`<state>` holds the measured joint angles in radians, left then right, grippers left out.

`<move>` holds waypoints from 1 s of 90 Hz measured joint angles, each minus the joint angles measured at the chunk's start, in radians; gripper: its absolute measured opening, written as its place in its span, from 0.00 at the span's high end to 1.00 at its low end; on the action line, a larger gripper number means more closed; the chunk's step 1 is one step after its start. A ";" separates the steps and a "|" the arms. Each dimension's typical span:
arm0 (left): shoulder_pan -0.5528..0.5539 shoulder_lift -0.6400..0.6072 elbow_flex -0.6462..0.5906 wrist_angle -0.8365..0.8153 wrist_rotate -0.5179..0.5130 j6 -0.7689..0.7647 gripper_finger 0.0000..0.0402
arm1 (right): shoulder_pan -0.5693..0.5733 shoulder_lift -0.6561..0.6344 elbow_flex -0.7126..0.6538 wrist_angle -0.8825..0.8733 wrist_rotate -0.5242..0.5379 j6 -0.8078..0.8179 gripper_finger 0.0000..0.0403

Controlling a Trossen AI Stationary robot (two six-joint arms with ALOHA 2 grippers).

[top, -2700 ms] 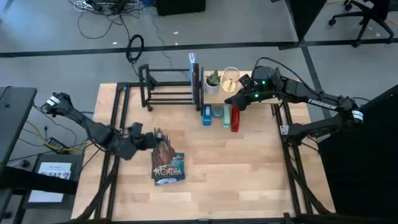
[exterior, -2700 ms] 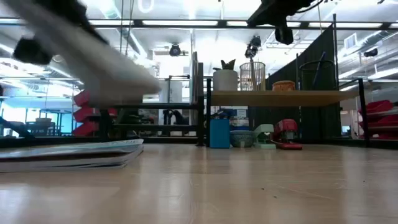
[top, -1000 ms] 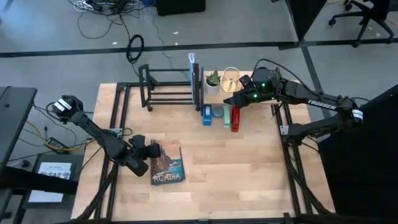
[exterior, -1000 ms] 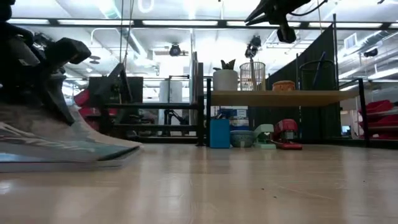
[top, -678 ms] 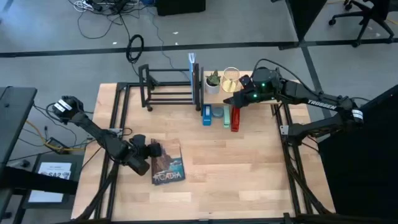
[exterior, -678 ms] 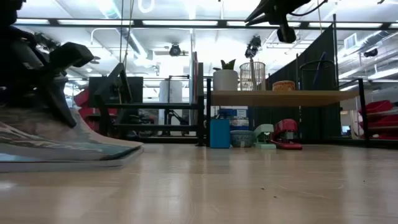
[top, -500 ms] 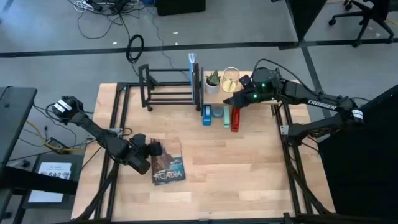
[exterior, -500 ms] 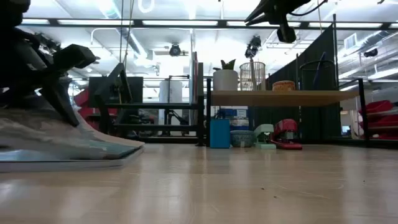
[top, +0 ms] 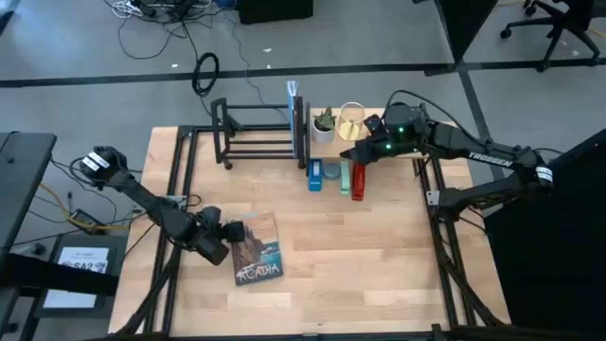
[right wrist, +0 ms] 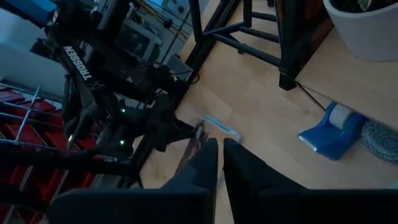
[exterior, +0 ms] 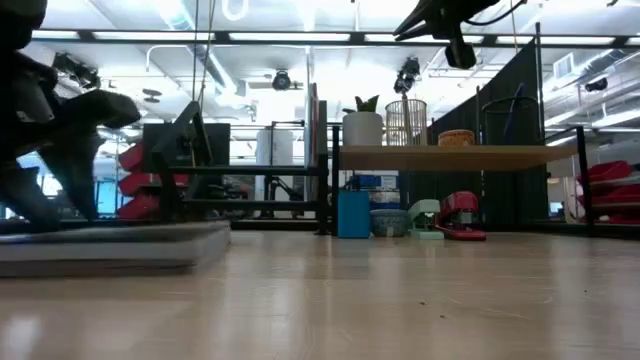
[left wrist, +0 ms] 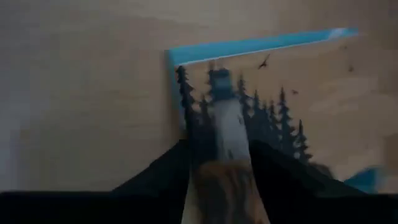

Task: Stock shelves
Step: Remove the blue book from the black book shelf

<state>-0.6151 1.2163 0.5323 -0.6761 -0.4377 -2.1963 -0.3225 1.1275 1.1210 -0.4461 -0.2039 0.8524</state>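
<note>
From above I see grey floor [top: 379,38] around my wooden table [top: 360,256]. Loose cables [top: 151,11] lie at eleven o'clock, an office chair [top: 554,28] at one o'clock. Level across, long ceiling lights [exterior: 300,37] glow (quite bright) over red bins [exterior: 610,180].

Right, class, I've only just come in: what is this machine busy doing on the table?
It is stocking shelves. The left hand is at the edge of a flat picture book with a forest cover lying on the wooden tabletop. The right hand hangs above the pale wooden plank shelf, fingers nearly together. The low black metal-bar rack holds little.
</note>
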 joint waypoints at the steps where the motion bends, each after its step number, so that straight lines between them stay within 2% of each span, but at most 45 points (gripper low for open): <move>1: 0.000 0.000 0.006 -0.013 0.000 0.000 0.64 | 0.000 0.000 0.000 0.000 0.000 -0.001 1.00; 15: 0.000 0.000 0.113 -0.225 0.001 0.005 0.66 | 0.000 0.000 0.000 0.000 0.000 -0.016 1.00; 27: 0.000 0.000 0.283 -0.444 -0.019 0.030 0.66 | 0.000 0.000 0.000 0.000 -0.006 -0.036 1.00; 35: 0.005 -0.001 0.413 -0.509 -0.164 0.122 0.66 | 0.000 -0.001 0.000 0.001 -0.010 -0.058 1.00; 42: 0.028 -0.001 0.515 -0.481 -0.334 0.325 0.66 | 0.000 -0.001 0.000 0.001 -0.011 -0.082 1.00; 57: 0.127 0.011 0.676 -0.248 -0.640 0.999 0.66 | -0.002 -0.001 0.000 0.002 -0.011 -0.129 1.00; 66: 0.222 0.013 0.702 0.009 -0.812 1.388 0.66 | -0.002 -0.002 0.000 0.004 -0.019 -0.134 1.00; 71: 0.290 0.013 0.698 0.169 -0.873 1.573 0.66 | -0.002 -0.005 0.000 0.006 -0.037 -0.140 1.00; 76: 0.366 0.013 0.686 0.323 -0.885 1.722 0.66 | -0.002 -0.016 0.000 0.006 -0.059 -0.144 1.00; 81: 0.448 0.020 0.670 0.457 -0.854 1.816 0.66 | -0.002 -0.033 0.000 0.006 -0.071 -0.149 1.00; 87: 0.538 0.035 0.652 0.576 -0.748 1.881 0.66 | -0.002 -0.063 0.000 0.006 -0.081 -0.157 1.00; 90: 0.583 0.046 0.645 0.627 -0.663 1.901 0.66 | -0.002 -0.081 0.000 0.006 -0.080 -0.162 1.00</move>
<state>-0.0319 1.2620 1.1773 -0.0490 -1.1003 -0.2948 -0.3244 1.0466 1.1206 -0.4399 -0.2844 0.6903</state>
